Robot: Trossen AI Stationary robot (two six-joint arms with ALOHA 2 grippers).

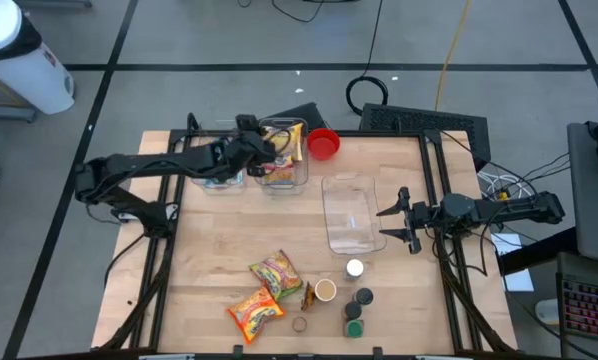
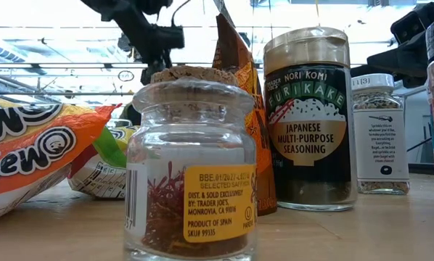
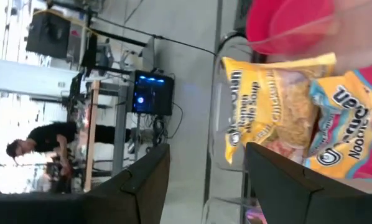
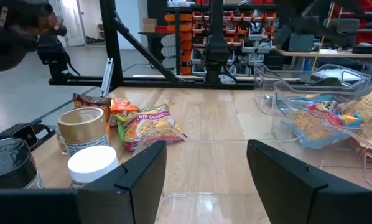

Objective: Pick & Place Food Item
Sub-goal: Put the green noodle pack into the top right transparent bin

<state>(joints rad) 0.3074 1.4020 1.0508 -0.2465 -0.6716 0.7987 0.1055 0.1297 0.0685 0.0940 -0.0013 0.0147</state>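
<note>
Two ramen packets, one yellow (image 3: 267, 106) and one pink (image 3: 351, 124), lie in a clear plastic bin (image 1: 284, 165) at the table's far middle, beside a red bowl (image 1: 323, 143). My left gripper (image 1: 267, 150) hovers open over the bin's left side, its fingers (image 3: 142, 180) apart with nothing between them. Two more ramen packets (image 1: 276, 272) (image 1: 256, 310) lie flat on the wood near the front edge. My right gripper (image 1: 399, 220) waits open at the table's right, beside an empty clear container (image 1: 349, 213).
A second clear bin (image 1: 222, 175) stands left of the filled one. Jars and spice bottles (image 1: 356, 305) cluster near the front edge, among them a cork-topped saffron jar (image 2: 191, 167) and a seasoning jar (image 2: 308, 116). Bare wood lies between the bins and the packets.
</note>
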